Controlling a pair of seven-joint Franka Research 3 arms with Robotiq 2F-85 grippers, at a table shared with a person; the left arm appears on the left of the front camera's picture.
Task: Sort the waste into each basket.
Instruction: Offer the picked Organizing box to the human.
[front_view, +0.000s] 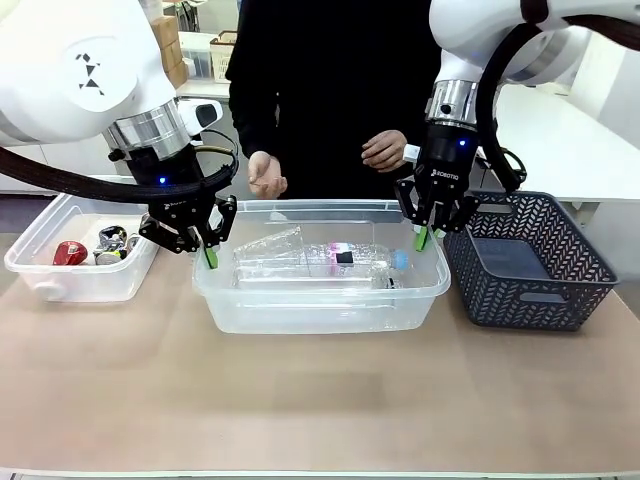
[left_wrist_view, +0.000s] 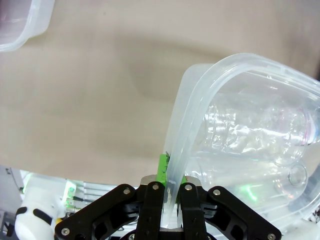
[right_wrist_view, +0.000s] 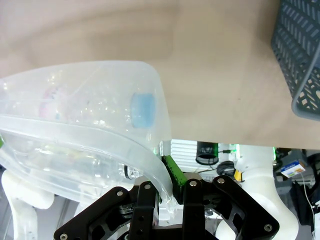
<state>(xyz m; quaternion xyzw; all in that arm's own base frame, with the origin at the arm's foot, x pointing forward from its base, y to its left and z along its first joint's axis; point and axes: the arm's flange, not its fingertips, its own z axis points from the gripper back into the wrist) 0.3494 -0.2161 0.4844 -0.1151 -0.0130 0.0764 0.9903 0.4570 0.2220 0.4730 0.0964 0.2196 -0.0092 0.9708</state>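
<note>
Tubs number two, both clear plastic: the middle tub (front_view: 320, 300) at the table's centre and the left tub (front_view: 70, 270) at 9 o'clock from it. A dark mesh basket (front_view: 530, 270) sits at 3 o'clock. The middle tub holds clear plastic bottles (front_view: 320, 260), about two lying on their sides, though the exact count is hard to tell; one has a blue cap. The left tub holds crushed cans (front_view: 95, 248), one red and at least one silvery. The left gripper (front_view: 208, 252) is clamped on the middle tub's rim at its 9 o'clock end; the right gripper (front_view: 425, 238) is clamped on the rim at the 3 o'clock end. The table (front_view: 320, 410) is plain beige. At 12 o'clock a person in black stands with both hands (front_view: 268, 175) near the tub's far edge.
</note>
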